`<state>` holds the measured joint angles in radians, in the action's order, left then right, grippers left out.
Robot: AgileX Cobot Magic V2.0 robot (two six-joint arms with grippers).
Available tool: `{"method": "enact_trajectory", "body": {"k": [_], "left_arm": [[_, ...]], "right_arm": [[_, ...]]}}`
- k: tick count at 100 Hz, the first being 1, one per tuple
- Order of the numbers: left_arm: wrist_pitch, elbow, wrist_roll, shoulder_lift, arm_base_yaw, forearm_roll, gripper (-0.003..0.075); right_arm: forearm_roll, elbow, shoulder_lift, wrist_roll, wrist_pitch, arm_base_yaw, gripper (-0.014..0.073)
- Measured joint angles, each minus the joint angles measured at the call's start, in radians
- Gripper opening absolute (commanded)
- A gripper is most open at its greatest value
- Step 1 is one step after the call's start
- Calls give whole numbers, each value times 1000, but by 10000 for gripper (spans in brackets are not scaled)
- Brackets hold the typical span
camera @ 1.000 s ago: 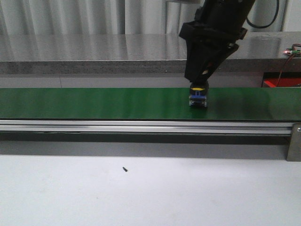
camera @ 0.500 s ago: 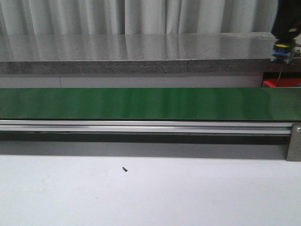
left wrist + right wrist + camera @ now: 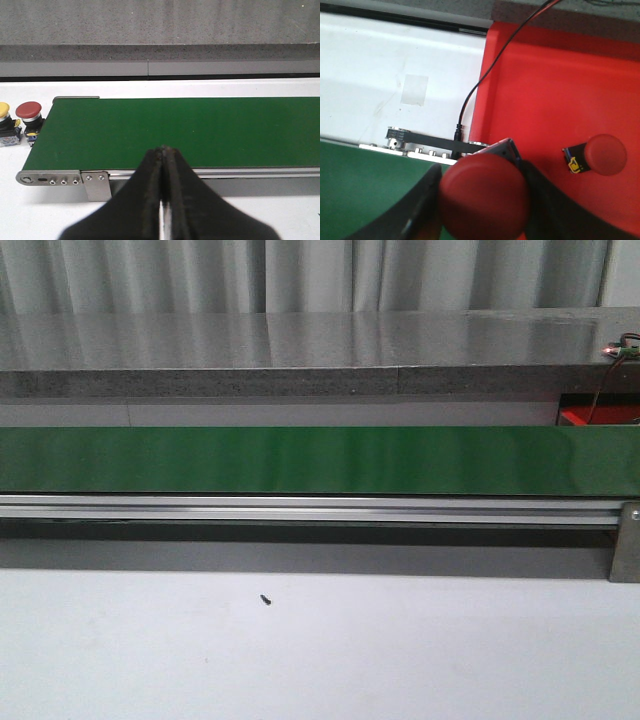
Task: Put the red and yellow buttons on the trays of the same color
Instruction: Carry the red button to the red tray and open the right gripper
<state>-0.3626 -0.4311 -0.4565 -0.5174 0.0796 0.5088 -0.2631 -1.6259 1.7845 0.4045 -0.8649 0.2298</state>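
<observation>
Front view gives you no arms at all: only the green belt [image 3: 300,460] running across the frame, its metal rail [image 3: 300,508] below, the white worktop [image 3: 350,650] with a small dark screw [image 3: 266,599] lying on it, and a sliver of the red tray [image 3: 598,417] at the far right behind the belt.

Right wrist view: your right claw [image 3: 484,200] is clamped on a red button [image 3: 484,199], one dark finger [image 3: 422,200] pressed to each side of its dome. The held button sits over the edge where the belt end meets the red tray [image 3: 560,85]; you cannot tell whether it touches anything beneath. A second red button [image 3: 597,155] lies on its side inside that tray, its black base pointing toward the held one, the two apart. A black cable [image 3: 470,100] runs down along the tray's edge to the belt's end bracket.

Left wrist view: your left claw [image 3: 163,165] is fully closed, fingers [image 3: 150,175] pressed together with nothing between them, hanging over the near rail of the belt [image 3: 175,130]. Off the belt's end, on the white worktop, a yellow button [image 3: 4,112] and another red button [image 3: 28,111] stand upright just beside each other, the red one nearer the belt. The belt surface itself carries nothing in this view.
</observation>
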Motion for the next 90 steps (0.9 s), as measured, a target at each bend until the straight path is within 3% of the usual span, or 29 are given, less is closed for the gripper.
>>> {"method": "enact_trajectory", "body": {"k": [44,90], "left_arm": [[0,0,0,0,0,0,-20],[0,0,0,0,0,0,-20]], "right_arm": [[77,-284,268,-202,-94,32,107],[84,-315,427,-222,-49,40,107]]}}
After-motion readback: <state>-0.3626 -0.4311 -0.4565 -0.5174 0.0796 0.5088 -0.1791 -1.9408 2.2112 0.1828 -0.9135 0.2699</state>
